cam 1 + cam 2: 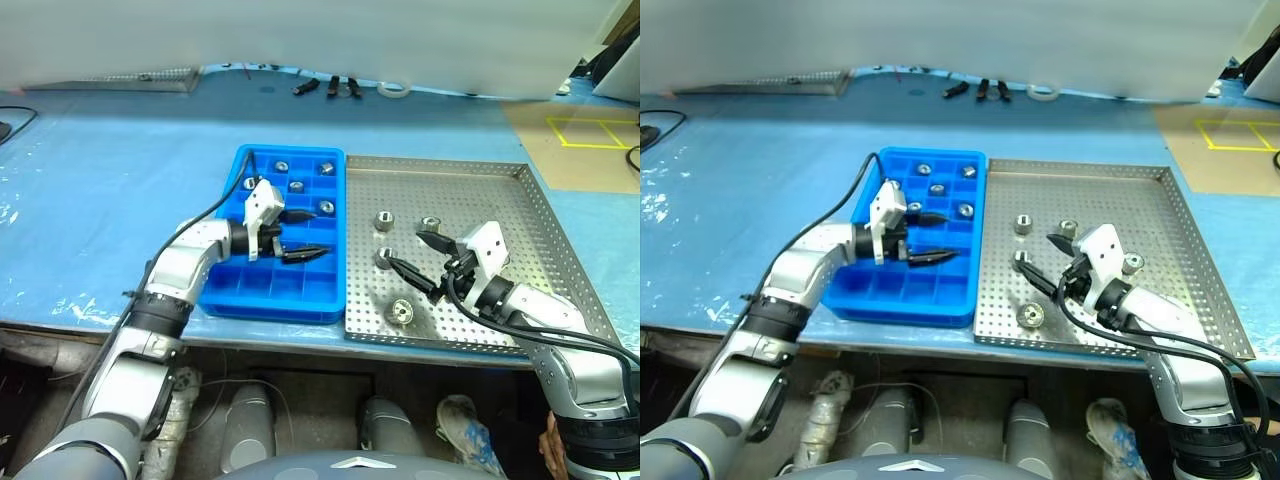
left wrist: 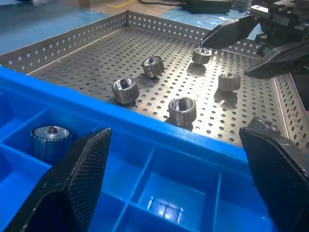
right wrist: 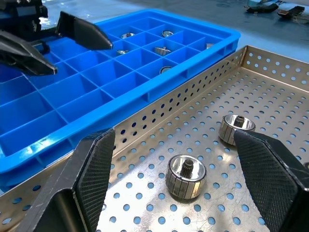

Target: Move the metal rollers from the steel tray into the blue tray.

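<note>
right gripper (image 1: 412, 257) spread wide over roller (image 1: 384, 257) in steel tray (image 1: 540, 215), ready to grab. left gripper (image 1: 300, 234) spread, empty (over blue tray (image 1: 232, 185)).

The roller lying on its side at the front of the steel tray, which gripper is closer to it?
Right. The right gripper hangs open over the steel tray, just beyond that roller. The left gripper is open over the blue tray, farther off.
</note>
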`<action>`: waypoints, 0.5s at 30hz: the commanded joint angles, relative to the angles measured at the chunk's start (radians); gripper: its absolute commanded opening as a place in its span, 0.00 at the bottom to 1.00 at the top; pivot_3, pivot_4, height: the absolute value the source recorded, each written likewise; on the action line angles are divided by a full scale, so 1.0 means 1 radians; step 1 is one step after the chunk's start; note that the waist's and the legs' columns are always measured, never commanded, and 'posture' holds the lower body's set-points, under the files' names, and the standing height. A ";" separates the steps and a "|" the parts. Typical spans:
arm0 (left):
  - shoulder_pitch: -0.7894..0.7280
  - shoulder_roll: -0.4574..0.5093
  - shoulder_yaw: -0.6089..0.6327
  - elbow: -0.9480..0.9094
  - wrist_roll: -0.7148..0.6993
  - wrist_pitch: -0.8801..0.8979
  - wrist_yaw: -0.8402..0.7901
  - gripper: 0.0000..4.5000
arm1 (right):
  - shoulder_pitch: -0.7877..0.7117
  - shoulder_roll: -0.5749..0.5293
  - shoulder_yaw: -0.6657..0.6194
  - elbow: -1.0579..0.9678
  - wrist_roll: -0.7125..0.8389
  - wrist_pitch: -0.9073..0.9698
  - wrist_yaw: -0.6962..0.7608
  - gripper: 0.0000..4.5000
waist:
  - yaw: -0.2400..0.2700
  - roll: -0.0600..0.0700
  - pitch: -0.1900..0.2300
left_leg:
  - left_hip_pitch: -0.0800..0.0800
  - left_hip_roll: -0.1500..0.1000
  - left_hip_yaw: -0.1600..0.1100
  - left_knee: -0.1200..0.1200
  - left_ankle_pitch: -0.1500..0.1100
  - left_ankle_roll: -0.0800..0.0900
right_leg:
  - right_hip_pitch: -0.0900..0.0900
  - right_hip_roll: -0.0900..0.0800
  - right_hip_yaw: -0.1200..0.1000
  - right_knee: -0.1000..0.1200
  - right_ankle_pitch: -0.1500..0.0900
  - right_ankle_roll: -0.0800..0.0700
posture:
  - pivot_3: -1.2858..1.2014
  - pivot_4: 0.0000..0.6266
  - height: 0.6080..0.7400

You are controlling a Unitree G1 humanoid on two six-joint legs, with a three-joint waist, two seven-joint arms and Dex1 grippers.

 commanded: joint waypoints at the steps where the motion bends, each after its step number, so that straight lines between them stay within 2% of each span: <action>1: -0.113 -0.035 -0.021 0.036 0.003 0.015 -0.027 1.00 | 0.006 0.006 -0.040 -0.027 0.010 -0.019 -0.021 0.91 | -0.001 0.000 0.000 | 0.000 0.000 0.000 0.000 0.000 0.000 | 0.000 0.000 0.000 0.000 0.000 0.000 | 0.45 0.24 1.00; 6: -0.282 -0.115 -0.096 0.234 0.071 -0.060 -0.111 1.00 | 0.050 0.030 -0.053 -0.068 0.007 -0.023 -0.061 0.91 | -0.004 0.000 0.000 | -0.001 0.000 0.001 0.000 0.000 0.000 | -0.002 0.000 0.000 0.000 0.000 0.000 | 0.42 0.24 1.00; 12: -0.408 -0.184 -0.211 0.495 0.234 -0.296 -0.204 1.00 | 0.139 0.080 -0.057 -0.165 -0.004 -0.018 -0.146 0.91 | -0.025 0.000 0.000 | -0.004 -0.001 0.002 0.000 -0.001 0.003 | -0.005 0.000 0.002 -0.001 0.000 0.000 | 0.36 0.24 1.00; 15: -0.485 -0.241 -0.238 0.688 0.320 -0.411 -0.165 1.00 | 0.217 0.126 -0.059 -0.223 -0.019 -0.026 -0.207 0.91 | -0.037 0.000 0.000 | -0.004 -0.001 0.003 0.001 -0.002 0.003 | -0.005 -0.001 0.002 -0.001 0.000 0.001 | 0.35 0.24 1.00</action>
